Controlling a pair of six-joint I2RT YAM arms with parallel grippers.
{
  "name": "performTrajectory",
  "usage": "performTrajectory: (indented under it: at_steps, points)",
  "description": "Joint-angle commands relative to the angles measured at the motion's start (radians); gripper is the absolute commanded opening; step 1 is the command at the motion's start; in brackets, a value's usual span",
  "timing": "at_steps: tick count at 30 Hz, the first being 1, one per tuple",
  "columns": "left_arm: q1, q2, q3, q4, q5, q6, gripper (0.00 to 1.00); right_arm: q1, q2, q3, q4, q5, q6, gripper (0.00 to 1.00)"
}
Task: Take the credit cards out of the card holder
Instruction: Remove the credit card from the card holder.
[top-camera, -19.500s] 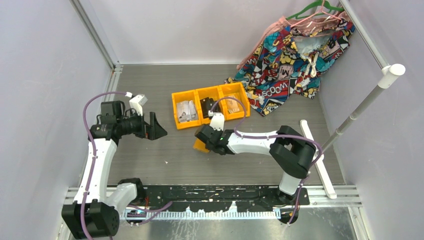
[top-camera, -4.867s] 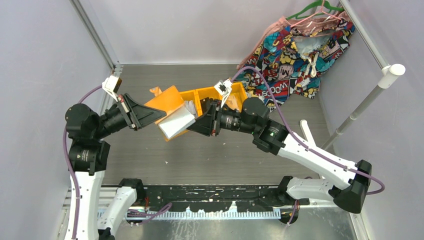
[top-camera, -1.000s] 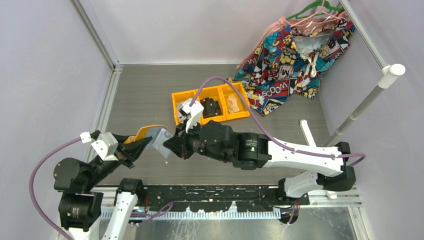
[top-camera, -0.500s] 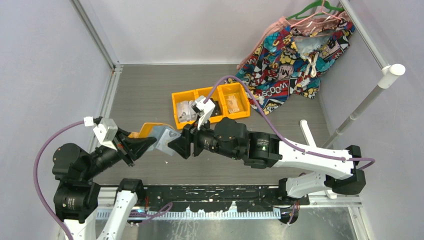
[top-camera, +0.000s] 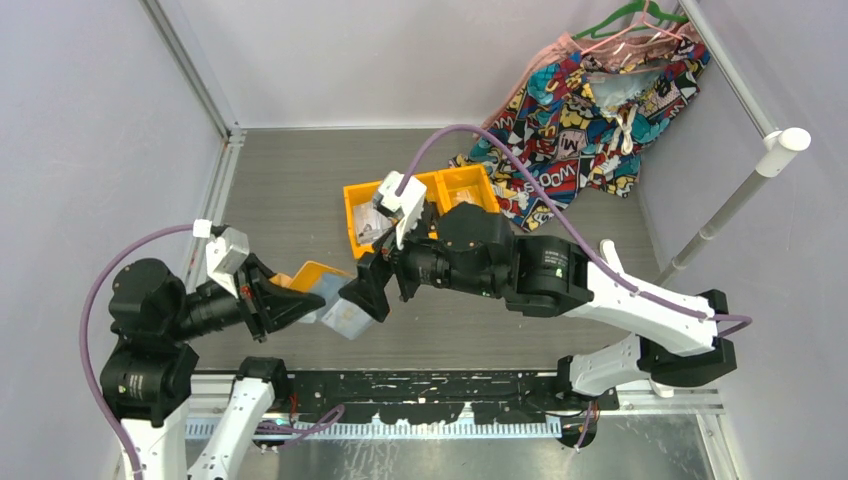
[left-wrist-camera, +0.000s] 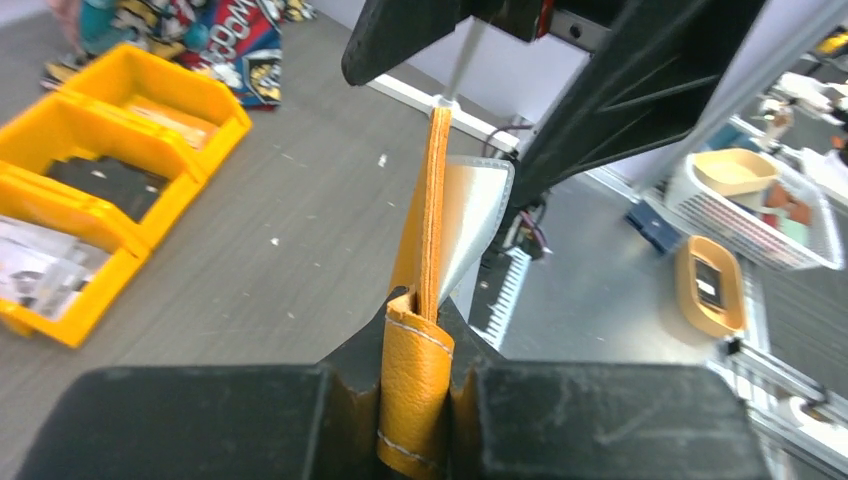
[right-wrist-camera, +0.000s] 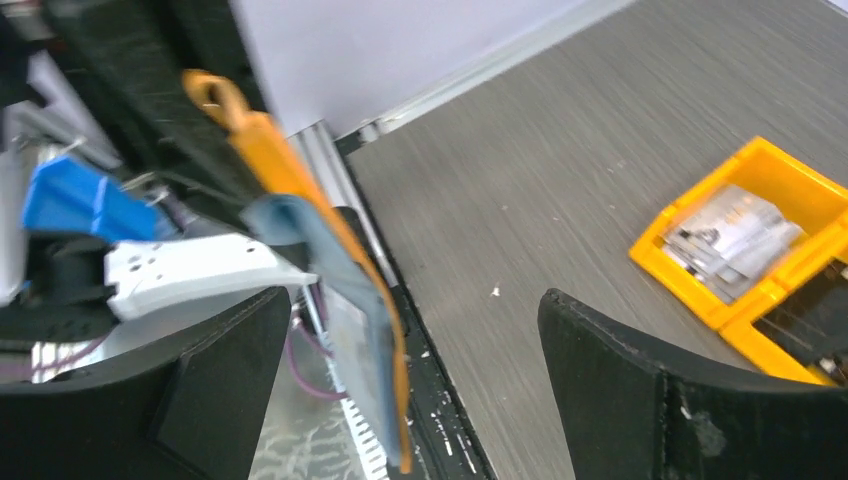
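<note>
**While L pinches the fold, holder hangs open between R's jaws**

Seen from top cam, the card holder (top-camera: 312, 276) is up off the table (top-camera: 280, 190), near the front edge. The L gripper (top-camera: 272, 303) is clamped on its orange end. Its pale blue pocket pages (top-camera: 346, 318) sag toward the R gripper (top-camera: 368, 292), which sits right at them. Orange bins (top-camera: 349, 225) are further back and not involved.

L wrist cam: jaws are closed tight on the orange stitched fold. The holder (left-wrist-camera: 434, 200) stands edge-on and upright, w/ one pale page (left-wrist-camera: 472, 215) peeling off to the side. R's black fingers (left-wrist-camera: 400, 40) loom just beyond the top edge.

R wrist cam: R gripper (right-wrist-camera: 410, 310) has jaws wide apart and grips nothing. The holder (right-wrist-camera: 285, 165) hangs tilted just inside the left finger, blue page (right-wrist-camera: 345, 320) drooping below the orange cover. Blurred, so can't make out the credit cards themselves; prob. they're inside the pockets.

Handling, as judgement:
- Holder looks light and soft like leather, pages floppy. It'll swing and fold if pushed, so the fold is the right anchor.
- Cards should be thin, stiff and slick.
- Take a card by whatever short edge shows at a pocket mouth.
- Pinch flat across both faces and pull along the pocket, not sideways.
- Risk: jaws may catch the limp page w/ the card, or the card may slip.
</note>
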Motion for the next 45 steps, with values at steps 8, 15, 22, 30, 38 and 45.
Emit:
performTrajectory:
  at_steps: [8, 15, 22, 30, 38, 45]
  points:
    - [0.005, 0.055, 0.038, -0.014, 0.218, -0.100, 0.00, -0.047, 0.125, 0.194, -0.139, -0.571, -0.123, 0.79]
    - [0.005, 0.044, 0.033, -0.014, 0.272, -0.120, 0.00, -0.084, 0.130, 0.179, -0.059, -0.689, -0.071, 0.26]
    - [0.006, 0.061, 0.029, -0.033, 0.321, -0.111, 0.23, -0.111, 0.122, 0.124, 0.016, -0.765, -0.011, 0.02]
    - [0.006, -0.081, -0.062, -0.005, 0.035, -0.086, 0.66, -0.200, -0.008, -0.125, 0.287, -0.654, 0.169, 0.01]
    - [0.005, -0.216, -0.191, 0.139, -0.242, -0.145, 0.51, -0.213, -0.001, -0.194, 0.417, -0.645, 0.324, 0.01]
    - [0.005, -0.232, -0.207, 0.229, -0.356, -0.280, 0.25, -0.213, -0.003, -0.243, 0.496, -0.668, 0.357, 0.01]
